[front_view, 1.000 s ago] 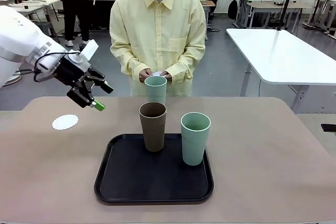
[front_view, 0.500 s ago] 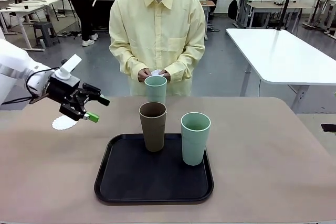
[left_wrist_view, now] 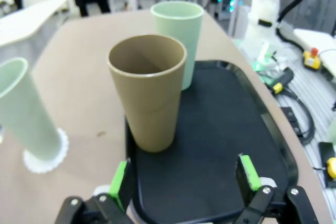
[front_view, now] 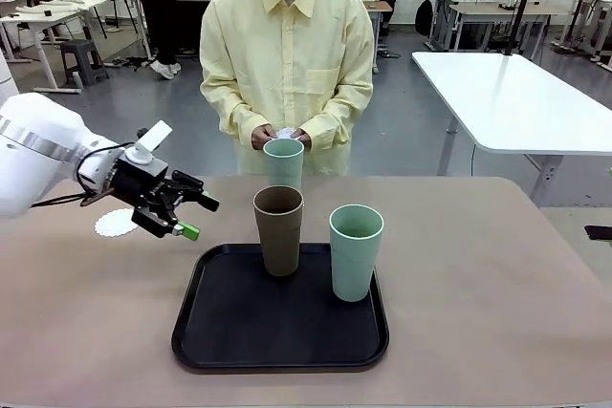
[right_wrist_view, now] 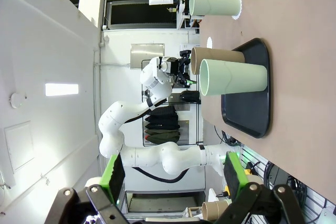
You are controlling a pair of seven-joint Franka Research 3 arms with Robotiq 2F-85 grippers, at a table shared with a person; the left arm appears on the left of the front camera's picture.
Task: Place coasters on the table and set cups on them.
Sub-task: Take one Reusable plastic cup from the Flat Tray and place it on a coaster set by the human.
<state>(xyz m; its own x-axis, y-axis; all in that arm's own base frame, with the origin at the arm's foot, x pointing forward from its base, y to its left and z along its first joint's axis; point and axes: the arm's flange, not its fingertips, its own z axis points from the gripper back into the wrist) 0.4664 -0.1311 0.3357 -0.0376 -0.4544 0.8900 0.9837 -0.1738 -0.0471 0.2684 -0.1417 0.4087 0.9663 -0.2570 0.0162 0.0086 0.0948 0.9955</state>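
The brown cup (front_view: 278,229) and a green cup (front_view: 356,250) stand upright, mouths up, on the tray (front_view: 220,332). A second green cup (front_view: 283,161) stands on a coaster (left_wrist_view: 32,164) at the table's (front_view: 497,265) far edge (a bare coaster (front_view: 111,225) lies left). The left gripper (front_view: 199,218), jaws spread wide and holding nothing, has moved right toward the brown cup; the right gripper (right_wrist_view: 173,177) gapes empty too.

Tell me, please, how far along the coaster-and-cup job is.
Done: one mint cup stands on a coaster; a second coaster lies bare. In hand: the open left end effector faces the brown cup. Left: that cup and the other mint cup, both on the tray.
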